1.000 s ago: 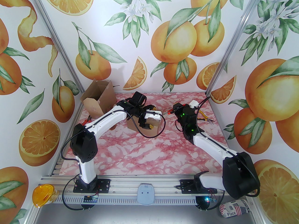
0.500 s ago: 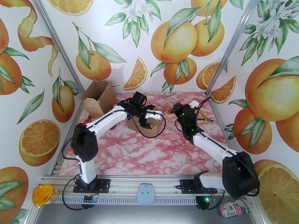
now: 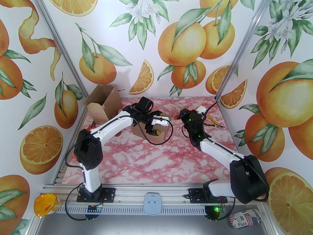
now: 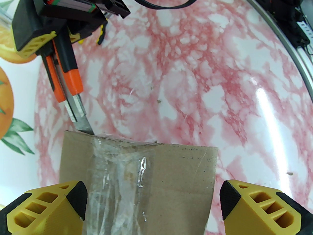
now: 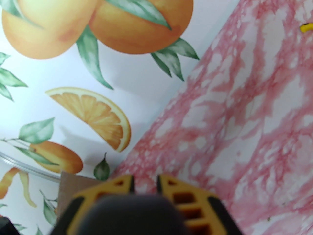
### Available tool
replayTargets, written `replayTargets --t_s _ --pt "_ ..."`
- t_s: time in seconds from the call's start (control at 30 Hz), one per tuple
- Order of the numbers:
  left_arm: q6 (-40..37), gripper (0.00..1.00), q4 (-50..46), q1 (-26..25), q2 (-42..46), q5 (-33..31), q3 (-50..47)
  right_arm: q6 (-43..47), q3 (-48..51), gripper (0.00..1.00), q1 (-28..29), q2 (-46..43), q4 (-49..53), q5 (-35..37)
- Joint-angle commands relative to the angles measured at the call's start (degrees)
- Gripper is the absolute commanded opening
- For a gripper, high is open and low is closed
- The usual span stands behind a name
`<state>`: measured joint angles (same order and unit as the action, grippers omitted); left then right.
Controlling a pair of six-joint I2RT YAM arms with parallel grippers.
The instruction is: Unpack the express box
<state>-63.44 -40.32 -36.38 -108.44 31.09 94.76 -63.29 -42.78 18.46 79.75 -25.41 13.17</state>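
Overhead view: express box (image 3: 139,131), a small brown carton with clear tape on top, sits on the pink marbled tabletop (image 3: 156,160) in its far half, about midway between the left and right edges; the left tool (image 3: 159,122) hangs over it, yellow fingers spread wide, one on each side of the box; the right tool (image 3: 182,115) is clamped on an orange and black utility knife (image 3: 176,117) that points left toward the box; a second carton (image 3: 102,101), flaps open, stands in the far left corner; yellow-handled pliers (image 3: 212,122) lie near the far right corner; red-handled pliers (image 3: 92,125) lie by the left edge.

Left wrist view: the box top fills the lower middle, a strip of clear tape (image 4: 115,175) running along it; the left tool's fingers (image 4: 49,209) stand far apart; a sliver of tabletop shows between one finger and the box; whether the other touches the cardboard cannot be told; the knife's bare blade (image 4: 82,121) slants down from the right tool, its tip meeting the box's far edge just beside the tape.

Right wrist view: the right tool's two yellow fingers (image 5: 185,199) sit close together, a narrow slit between them; a dark blur (image 5: 132,214) lies in front of them; beyond are marbled tabletop and the orange-printed wall (image 5: 73,82).
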Motion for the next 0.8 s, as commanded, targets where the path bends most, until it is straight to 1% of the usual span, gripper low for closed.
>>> replayTargets --t_s 0.0,0.07,0.17,0.23,0.77 --pt "-0.54 0.93 0.66 0.51 -0.09 1.60 -1.37 -0.69 0.23 0.00 0.44 -0.29 -3.43 2.05" --pt "0.61 0.93 1.14 0.75 0.14 1.71 -1.68 -1.60 1.05 0.00 0.44 -0.33 -5.04 2.47" --pt "5.88 0.93 3.44 1.85 0.76 3.22 -1.32 -1.51 0.84 0.00 0.44 -0.64 -4.02 2.65" --pt "7.97 0.93 4.30 2.61 1.03 4.27 -0.87 -1.57 1.20 0.00 0.44 -0.51 -4.46 2.99" --pt "6.57 0.93 3.34 2.45 1.33 4.01 -2.13 -2.72 1.08 0.00 0.44 1.99 -5.64 2.57"
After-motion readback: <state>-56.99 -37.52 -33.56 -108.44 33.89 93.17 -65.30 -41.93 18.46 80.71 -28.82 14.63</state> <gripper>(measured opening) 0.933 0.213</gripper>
